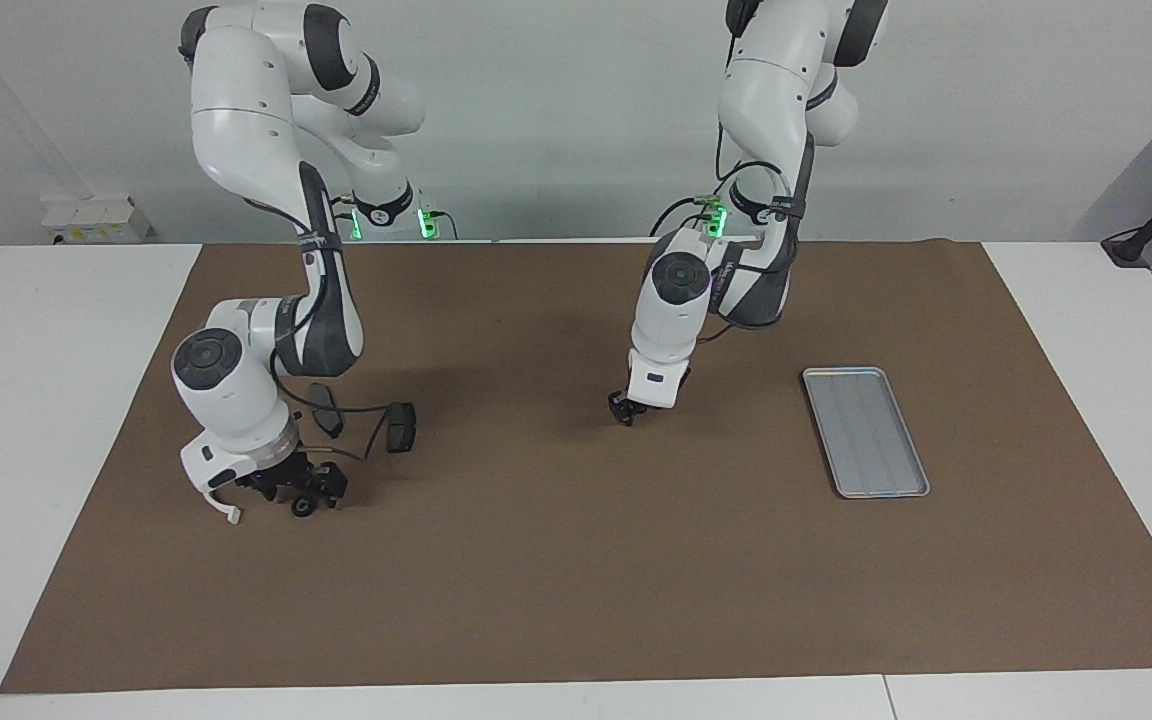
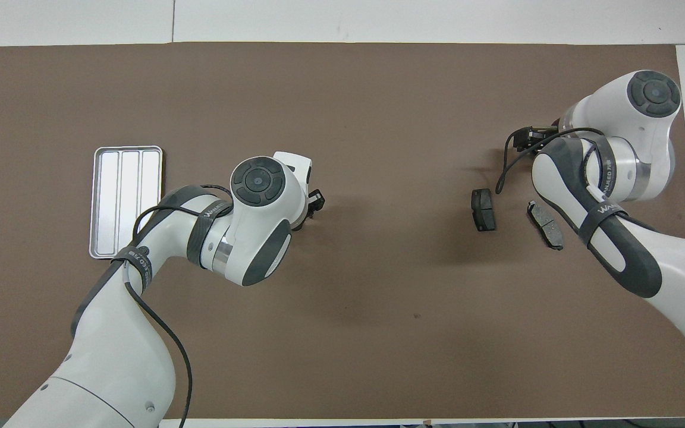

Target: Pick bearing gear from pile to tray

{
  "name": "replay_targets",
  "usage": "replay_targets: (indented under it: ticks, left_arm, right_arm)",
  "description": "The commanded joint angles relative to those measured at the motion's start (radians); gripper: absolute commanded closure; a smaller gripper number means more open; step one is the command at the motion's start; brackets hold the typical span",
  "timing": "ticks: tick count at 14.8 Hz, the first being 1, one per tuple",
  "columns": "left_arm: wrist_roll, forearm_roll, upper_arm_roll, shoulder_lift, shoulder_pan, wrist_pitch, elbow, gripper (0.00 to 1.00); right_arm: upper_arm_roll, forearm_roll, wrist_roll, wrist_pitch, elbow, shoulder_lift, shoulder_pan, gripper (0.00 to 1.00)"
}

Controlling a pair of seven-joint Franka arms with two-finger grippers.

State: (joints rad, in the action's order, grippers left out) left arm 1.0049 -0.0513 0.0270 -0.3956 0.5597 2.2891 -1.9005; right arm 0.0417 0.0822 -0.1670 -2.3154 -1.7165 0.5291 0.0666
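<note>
The pile lies toward the right arm's end of the mat. Two dark grey plates show there, one (image 1: 401, 427) (image 2: 483, 209) beside the other (image 1: 328, 410) (image 2: 546, 224). A tiny black ring (image 1: 303, 508) lies farther from the robots than the plates. My right gripper (image 1: 308, 492) (image 2: 521, 139) is down low, right over that ring. I cannot tell whether it touches the ring. The white half-ring bracket is hidden. The silver-grey tray (image 1: 866, 432) (image 2: 125, 202) lies empty toward the left arm's end. My left gripper (image 1: 624, 410) (image 2: 314, 205) hangs just above the middle of the mat, holding nothing that I can see.
A brown mat (image 1: 576, 580) covers most of the white table. The right arm's cable loops beside the plates. The right arm's wrist covers part of the pile in the overhead view.
</note>
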Motion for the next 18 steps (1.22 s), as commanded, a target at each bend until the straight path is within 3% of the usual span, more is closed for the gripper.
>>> replay_targets:
  ticks: [1, 3, 5, 8, 11, 14, 16, 18]
  left_arm:
    - [0.009, -0.013, -0.015, 0.037, 0.023, 0.021, -0.049, 0.58]
    - [0.009, -0.015, -0.015, 0.04, 0.025, 0.018, -0.055, 0.79]
    - [0.008, -0.013, -0.015, 0.043, 0.026, 0.006, -0.058, 0.94]
    - [-0.015, -0.013, -0.018, 0.064, 0.008, -0.049, -0.048, 0.96]
    - [-0.213, -0.013, -0.016, 0.153, -0.118, -0.166, -0.055, 0.96]
    - [-0.496, -0.013, -0.016, 0.195, -0.268, -0.259, -0.055, 0.96]
    - [-0.696, -0.013, -0.018, 0.195, -0.374, -0.263, -0.055, 0.96]
    - [-0.875, -0.013, -0.018, 0.195, -0.472, -0.254, -0.058, 0.96]
  right_arm:
    - [0.012, 0.028, -0.023, -0.048, 0.005, 0.02, 0.016, 0.01]
    - [0.012, 0.027, -0.025, -0.049, 0.005, 0.02, 0.016, 0.04]
    - [0.012, 0.027, -0.023, -0.049, 0.003, 0.02, 0.018, 0.12]
    - [0.012, 0.025, -0.023, -0.047, 0.003, 0.02, 0.024, 0.32]
    - [0.014, 0.024, -0.025, -0.047, 0.0, 0.02, 0.025, 0.49]
    - [0.014, 0.024, -0.023, -0.049, -0.003, 0.02, 0.028, 0.75]
    - [0.013, 0.024, -0.022, -0.047, -0.003, 0.02, 0.028, 1.0]
    - [0.012, 0.025, -0.016, -0.038, -0.002, 0.02, 0.027, 1.0]
